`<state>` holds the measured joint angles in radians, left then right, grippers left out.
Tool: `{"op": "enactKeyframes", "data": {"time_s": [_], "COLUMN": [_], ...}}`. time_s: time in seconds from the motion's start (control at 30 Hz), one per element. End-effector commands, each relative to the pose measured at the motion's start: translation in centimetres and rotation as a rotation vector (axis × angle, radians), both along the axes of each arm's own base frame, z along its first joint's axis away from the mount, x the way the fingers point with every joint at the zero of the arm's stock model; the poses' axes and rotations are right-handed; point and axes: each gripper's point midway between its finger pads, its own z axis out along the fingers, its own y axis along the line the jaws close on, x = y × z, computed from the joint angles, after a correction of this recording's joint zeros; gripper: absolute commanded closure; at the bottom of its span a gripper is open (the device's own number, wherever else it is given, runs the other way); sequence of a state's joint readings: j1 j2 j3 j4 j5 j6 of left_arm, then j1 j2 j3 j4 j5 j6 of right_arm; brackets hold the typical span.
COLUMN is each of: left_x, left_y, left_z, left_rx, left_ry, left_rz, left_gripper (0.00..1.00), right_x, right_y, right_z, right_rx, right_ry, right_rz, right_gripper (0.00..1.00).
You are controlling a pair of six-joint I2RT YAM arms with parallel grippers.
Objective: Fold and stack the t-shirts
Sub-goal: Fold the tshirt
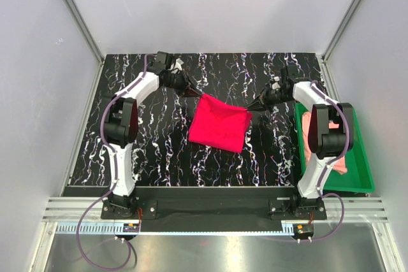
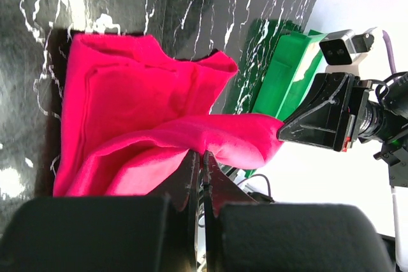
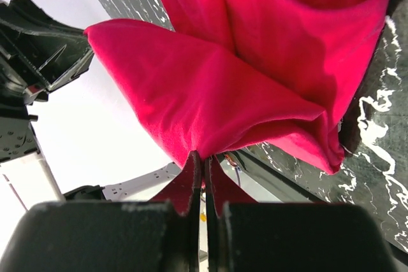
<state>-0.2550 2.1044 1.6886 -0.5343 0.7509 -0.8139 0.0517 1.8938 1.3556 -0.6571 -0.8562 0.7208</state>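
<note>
The crimson-red t-shirt [image 1: 218,121] lies partly folded in the middle of the black marbled table, its far edge lifted. My left gripper [image 1: 191,92] is shut on its far left corner, and my right gripper [image 1: 253,106] is shut on its far right corner. In the left wrist view the red cloth [image 2: 146,113] bunches at my shut fingertips [image 2: 204,154]. In the right wrist view the red cloth [image 3: 255,74] hangs from my shut fingertips [image 3: 204,156]. A pale salmon-pink t-shirt [image 1: 308,133] lies in the green tray, mostly hidden by my right arm.
The green plastic tray [image 1: 360,157] stands at the table's right edge and also shows in the left wrist view [image 2: 290,68]. White walls enclose the table on three sides. The black marbled table top [image 1: 159,151] surrounds the shirt.
</note>
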Motion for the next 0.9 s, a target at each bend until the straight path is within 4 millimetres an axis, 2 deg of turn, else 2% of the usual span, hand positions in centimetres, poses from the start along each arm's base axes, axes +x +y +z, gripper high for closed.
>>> {"op": "enactKeyframes", "data": {"time_s": [0.0, 0.27, 0.37, 0.43, 0.47, 0.5, 0.53, 0.57, 0.6, 0.67, 0.7, 0.73, 0.77, 0.8, 0.87], "left_x": [2.1, 3.4, 3.7, 4.2, 4.9, 5.9, 5.4, 5.6, 6.4, 5.7, 5.0, 4.2, 3.2, 1.5, -0.1], "left_y": [-1.1, -1.6, -1.5, -0.8, -0.6, 0.4, 1.4, 2.0, 2.8, 3.8, 4.3, 4.3, 4.1, 3.9, 3.0], "left_z": [2.2, 1.7, 0.9, 0.1, 0.8, 0.3, -0.3, 0.0, 1.7, 2.6, 3.7, 3.9, 5.3, 3.7, 3.7], "left_rx": [-0.085, -0.096, -0.052, 0.018, 0.049, 0.135, 0.213, 0.255, 0.308, 0.377, 0.398, 0.402, 0.385, 0.375, 0.339], "left_ry": [-0.091, -0.100, -0.116, -0.142, -0.182, -0.212, -0.210, -0.233, -0.292, -0.333, -0.355, -0.365, -0.394, -0.346, -0.359], "left_rz": [-0.025, -0.030, -0.034, -0.027, -0.025, 0.004, -0.025, -0.028, -0.009, -0.039, -0.042, -0.066, -0.077, -0.108, -0.147], "left_gripper": [1.00, 0.97, 0.89, 0.79, 0.73, 0.68, 0.67, 0.66, 0.65, 0.60, 0.58, 0.55, 0.55, 0.55, 0.55], "right_x": [1.6, 1.9, 2.2, 2.8, 3.0, 3.4, 3.8, 4.1, 4.5, 5.0, 5.1, 5.0, 5.1, 5.0, 4.9], "right_y": [-0.3, -1.1, -1.7, -2.8, -3.2, -3.9, -4.4, -4.9, -5.6, -6.1, -6.3, -6.3, -6.3, -6.3, -5.9], "right_z": [1.2, 0.7, -0.1, -1.3, -2.0, -2.8, -3.2, -3.5, -4.1, -4.0, -3.8, -3.7, -3.6, -3.6, -3.6], "right_rx": [0.008, -0.043, -0.072, -0.128, -0.149, -0.187, -0.220, -0.255, -0.305, -0.346, -0.363, -0.367, -0.366, -0.364, -0.340], "right_ry": [-0.075, -0.057, -0.048, -0.056, -0.054, -0.056, -0.073, -0.083, -0.089, -0.107, -0.109, -0.110, -0.116, -0.113, -0.095], "right_rz": [0.001, -0.038, -0.072, -0.110, -0.124, -0.147, -0.151, -0.157, -0.168, -0.138, -0.132, -0.120, -0.121, -0.122, -0.130], "right_gripper": [0.99, 0.99, 0.98, 0.94, 0.94, 0.90, 0.85, 0.80, 0.73, 0.69, 0.67, 0.66, 0.67, 0.68, 0.88]}}
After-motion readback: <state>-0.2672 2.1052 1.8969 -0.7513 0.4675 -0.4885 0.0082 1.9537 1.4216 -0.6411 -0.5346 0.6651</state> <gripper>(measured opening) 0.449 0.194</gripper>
